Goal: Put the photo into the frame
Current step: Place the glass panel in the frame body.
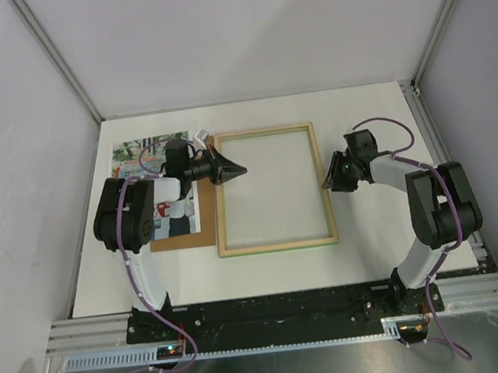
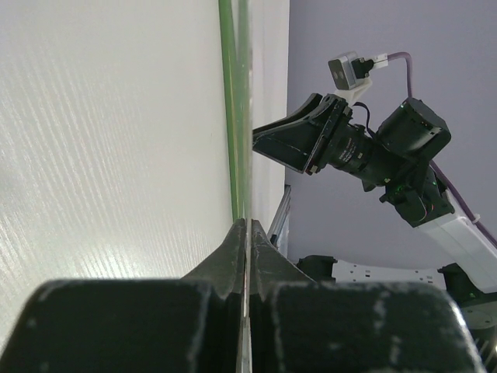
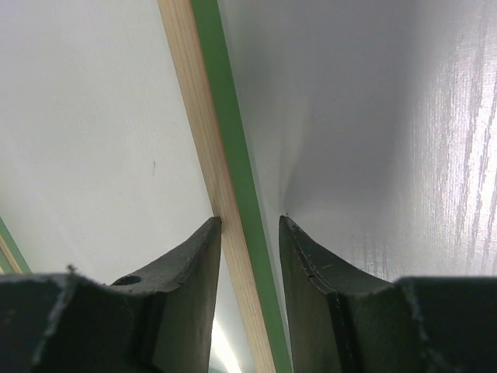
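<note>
The frame (image 1: 278, 244) lies flat mid-table with its pale wood back up and a green edge showing along the near rail. My left gripper (image 1: 243, 169) is shut, its tips over the frame's opening. In the left wrist view the green edge (image 2: 230, 116) runs straight into the shut tips (image 2: 247, 225), and I cannot tell whether anything is pinched. My right gripper (image 1: 328, 182) stands open astride the right rail (image 3: 225, 140), the left finger (image 3: 203, 249) against the wood and the right finger off the green. The photo (image 1: 140, 151) lies at the far left, partly under the left arm.
A plain brown backing board (image 1: 188, 240) lies under the photo, just left of the frame. Grey walls and metal posts close in the table on three sides. The black base rail (image 1: 272, 310) runs along the near edge.
</note>
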You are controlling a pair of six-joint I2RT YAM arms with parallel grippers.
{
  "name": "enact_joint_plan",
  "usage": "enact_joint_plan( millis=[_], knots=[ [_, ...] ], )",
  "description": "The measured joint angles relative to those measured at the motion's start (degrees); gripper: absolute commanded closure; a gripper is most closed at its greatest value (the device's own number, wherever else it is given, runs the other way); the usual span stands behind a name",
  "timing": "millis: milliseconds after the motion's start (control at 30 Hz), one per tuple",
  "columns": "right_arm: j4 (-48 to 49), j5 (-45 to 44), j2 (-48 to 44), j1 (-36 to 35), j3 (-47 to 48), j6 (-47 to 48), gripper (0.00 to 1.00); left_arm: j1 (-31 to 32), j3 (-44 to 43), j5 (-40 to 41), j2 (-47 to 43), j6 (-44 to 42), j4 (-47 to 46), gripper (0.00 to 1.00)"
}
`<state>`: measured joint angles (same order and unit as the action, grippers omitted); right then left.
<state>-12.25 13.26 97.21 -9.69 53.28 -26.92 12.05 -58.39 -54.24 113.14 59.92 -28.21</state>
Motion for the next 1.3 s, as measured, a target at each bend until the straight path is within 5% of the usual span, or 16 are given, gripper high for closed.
enact_joint_plan(
  millis=[500, 1300],
  knots=[
    [0.85, 1.29, 0.00, 0.00, 0.00, -0.02, 0.76, 0.35, -0.17, 0.00, 0.00, -0.02, -1.38, 1.00],
    [0.92, 1.81, 0.00, 0.00, 0.00, 0.02, 0.80, 1.07, -0.87, -0.20, 0.13, 0.07, -3.89, 1.00]
  ],
)
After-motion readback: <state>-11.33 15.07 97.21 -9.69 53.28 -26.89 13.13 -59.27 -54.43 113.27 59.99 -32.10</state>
